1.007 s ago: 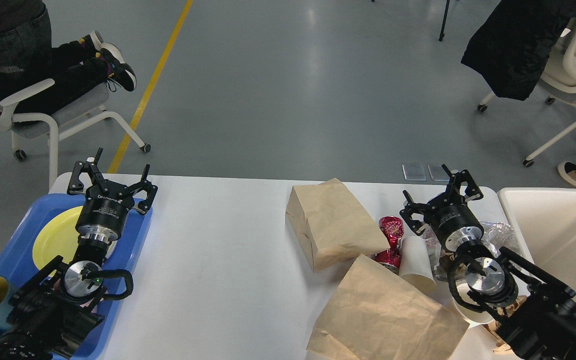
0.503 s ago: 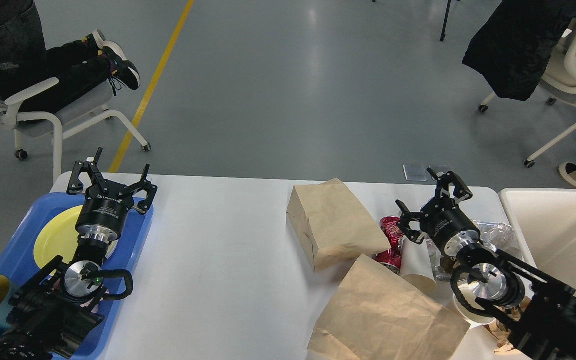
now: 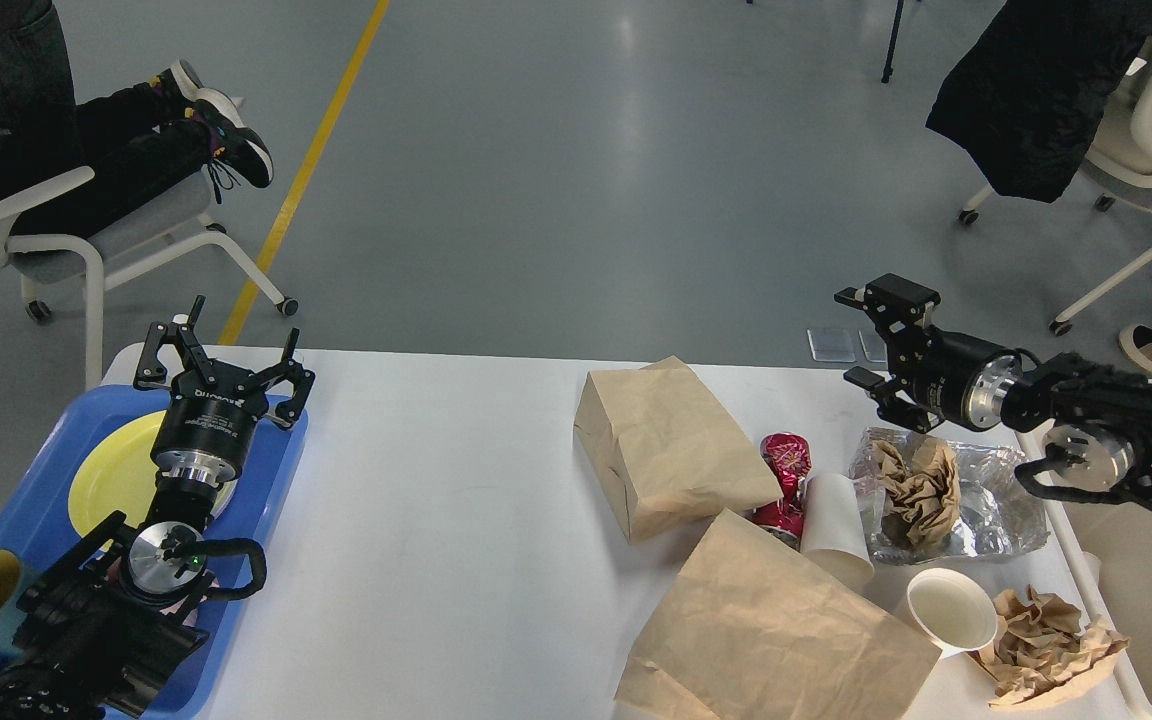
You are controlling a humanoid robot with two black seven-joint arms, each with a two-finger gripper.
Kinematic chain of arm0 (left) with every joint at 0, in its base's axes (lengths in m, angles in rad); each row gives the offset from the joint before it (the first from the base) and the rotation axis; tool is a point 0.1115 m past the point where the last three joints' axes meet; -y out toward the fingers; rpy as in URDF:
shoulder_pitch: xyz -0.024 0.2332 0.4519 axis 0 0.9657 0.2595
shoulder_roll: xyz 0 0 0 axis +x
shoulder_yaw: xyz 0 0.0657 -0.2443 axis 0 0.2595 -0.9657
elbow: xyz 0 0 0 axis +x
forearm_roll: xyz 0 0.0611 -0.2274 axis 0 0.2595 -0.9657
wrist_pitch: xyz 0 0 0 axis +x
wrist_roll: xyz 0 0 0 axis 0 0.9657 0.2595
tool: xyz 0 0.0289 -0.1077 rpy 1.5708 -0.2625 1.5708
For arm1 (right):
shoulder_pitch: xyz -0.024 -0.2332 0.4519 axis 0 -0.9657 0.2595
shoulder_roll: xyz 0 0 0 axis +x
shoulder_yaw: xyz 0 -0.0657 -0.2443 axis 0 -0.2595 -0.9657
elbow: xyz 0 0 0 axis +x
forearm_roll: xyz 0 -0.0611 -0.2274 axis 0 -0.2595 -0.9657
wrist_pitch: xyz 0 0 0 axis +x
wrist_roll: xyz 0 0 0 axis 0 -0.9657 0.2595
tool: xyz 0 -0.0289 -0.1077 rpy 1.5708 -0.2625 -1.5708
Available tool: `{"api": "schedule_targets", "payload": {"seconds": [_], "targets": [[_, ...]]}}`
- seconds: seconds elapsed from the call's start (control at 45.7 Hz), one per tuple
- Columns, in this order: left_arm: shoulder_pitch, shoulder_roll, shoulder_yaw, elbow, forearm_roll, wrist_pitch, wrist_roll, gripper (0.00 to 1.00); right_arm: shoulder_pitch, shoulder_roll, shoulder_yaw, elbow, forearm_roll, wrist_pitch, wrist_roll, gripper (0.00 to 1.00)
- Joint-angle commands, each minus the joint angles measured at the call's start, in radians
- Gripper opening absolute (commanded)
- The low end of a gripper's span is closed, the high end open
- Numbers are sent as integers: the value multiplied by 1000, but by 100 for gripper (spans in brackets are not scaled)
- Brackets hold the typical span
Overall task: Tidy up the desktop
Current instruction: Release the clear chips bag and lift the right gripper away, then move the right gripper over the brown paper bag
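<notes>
Since the earlier frame, the right gripper (image 3: 854, 337) has been lifted off the litter and swung sideways, jaws apart and empty, above the far right edge of the counter (image 3: 436, 480). Uncovered beneath it are crumpled paper on foil (image 3: 921, 480) and a paper cup (image 3: 951, 610); nothing seems cleared yet. The left gripper (image 3: 221, 360), also spread, is held over the blue tray (image 3: 36, 500) at the counter's left end.
</notes>
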State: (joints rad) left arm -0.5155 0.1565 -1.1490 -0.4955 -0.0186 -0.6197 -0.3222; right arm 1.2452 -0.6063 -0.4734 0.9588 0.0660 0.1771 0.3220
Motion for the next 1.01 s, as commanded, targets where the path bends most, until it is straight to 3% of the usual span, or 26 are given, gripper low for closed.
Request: {"api": "schedule_targets", "payload": {"seconds": [0.0, 0.088, 0.197, 0.394, 0.482, 0.525, 0.679, 0.876, 0.985], "targets": [[0, 0, 0, 0, 0, 0, 0, 96, 203, 56, -258, 5, 9, 5, 0, 100], [0, 0, 0, 0, 0, 0, 0, 96, 289, 103, -330, 8, 14, 79, -6, 100], [0, 0, 0, 0, 0, 0, 2, 96, 443, 187, -480, 9, 14, 247, -6, 100], [0, 0, 0, 0, 0, 0, 0, 96, 694, 427, -731, 43, 17, 525, -14, 100], [0, 0, 0, 0, 0, 0, 0, 96, 793, 502, -769, 98, 17, 584, -29, 100], [0, 0, 0, 0, 0, 0, 0, 96, 844, 517, -766, 132, 17, 599, -66, 100], [0, 0, 0, 0, 0, 2, 0, 96, 1005, 517, -743, 290, 21, 591, -271, 100], [0, 0, 0, 0, 0, 0, 2, 96, 1204, 494, -708, 492, 58, 596, -449, 100], [0, 0, 0, 0, 0, 0, 2, 96, 1293, 433, -674, 563, 95, 601, -501, 100]]}}
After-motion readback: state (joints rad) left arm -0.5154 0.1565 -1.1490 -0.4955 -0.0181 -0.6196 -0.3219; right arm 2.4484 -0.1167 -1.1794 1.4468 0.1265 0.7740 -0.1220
